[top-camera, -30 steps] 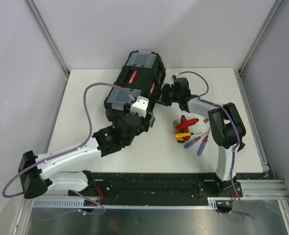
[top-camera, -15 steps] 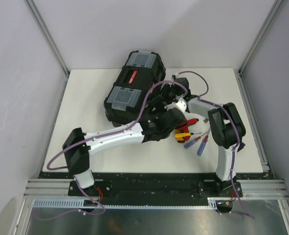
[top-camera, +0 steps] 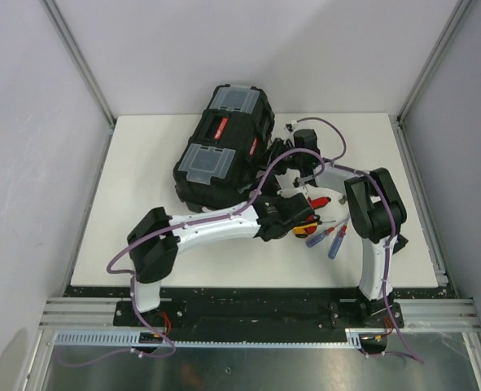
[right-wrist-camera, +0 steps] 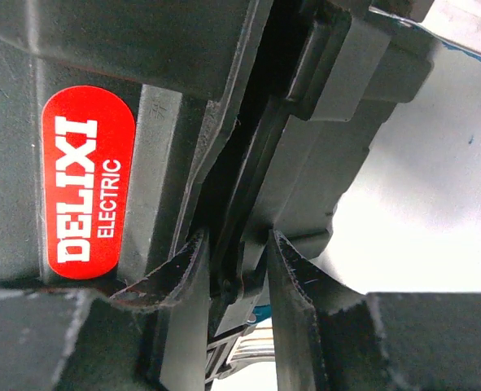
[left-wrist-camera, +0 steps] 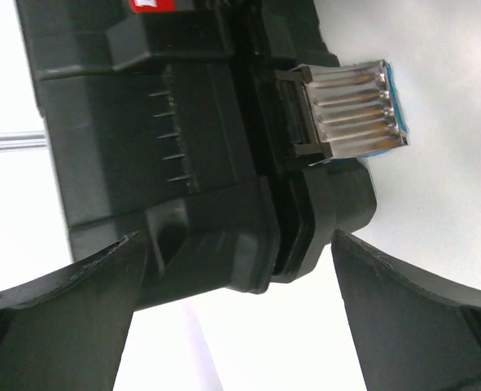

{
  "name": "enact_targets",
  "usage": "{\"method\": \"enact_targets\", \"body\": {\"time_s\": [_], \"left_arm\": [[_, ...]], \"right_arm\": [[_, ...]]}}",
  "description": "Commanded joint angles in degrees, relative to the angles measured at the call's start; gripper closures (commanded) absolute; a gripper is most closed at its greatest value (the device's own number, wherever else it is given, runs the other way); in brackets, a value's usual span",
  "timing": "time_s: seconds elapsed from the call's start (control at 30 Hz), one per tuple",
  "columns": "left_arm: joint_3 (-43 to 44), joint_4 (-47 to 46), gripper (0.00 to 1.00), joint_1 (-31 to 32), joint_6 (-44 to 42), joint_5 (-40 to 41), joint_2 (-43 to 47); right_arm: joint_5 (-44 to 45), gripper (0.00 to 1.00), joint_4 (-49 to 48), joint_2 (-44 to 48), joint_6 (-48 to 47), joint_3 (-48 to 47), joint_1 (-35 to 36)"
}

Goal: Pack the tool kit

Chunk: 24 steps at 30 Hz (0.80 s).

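My right pincer [right-wrist-camera: 234, 244] is clamped on the toolbox [top-camera: 224, 151] seam rim, thin bite. My left pincer [left-wrist-camera: 238, 240] is wide apart, facing the blue latch [left-wrist-camera: 350, 106]. Toolbox sits back-left on the table [top-camera: 134, 187], screwdrivers [top-camera: 328, 238] loose beside it. Risk: rim grip slips if I pry, or my crossed arms clip each other.
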State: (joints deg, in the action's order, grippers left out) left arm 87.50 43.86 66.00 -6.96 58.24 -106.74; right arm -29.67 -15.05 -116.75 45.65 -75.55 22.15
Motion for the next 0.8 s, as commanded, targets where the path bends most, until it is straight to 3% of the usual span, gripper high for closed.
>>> {"method": "enact_targets", "body": {"time_s": [0.0,0.33,0.63,0.77], "left_arm": [[2.69,3.27,0.0,0.36,2.96,0.82,-3.19],[6.16,3.5,0.0,-0.4,3.52,7.14,-9.55],[5.39,3.03,0.04,-1.55,5.52,21.94,-10.26],[4.45,2.95,0.04,-1.76,6.44,23.63,-11.02]], "right_arm": [[-1.83,1.0,-3.6,-2.43,-5.15,0.62,-1.11],[-5.72,1.0,-6.12,-4.13,-4.06,0.64,-3.47],[-6.9,1.0,-9.84,-5.03,-1.18,0.67,-3.38],[-7.24,1.0,-11.21,-4.71,-0.04,0.6,-3.39]]}}
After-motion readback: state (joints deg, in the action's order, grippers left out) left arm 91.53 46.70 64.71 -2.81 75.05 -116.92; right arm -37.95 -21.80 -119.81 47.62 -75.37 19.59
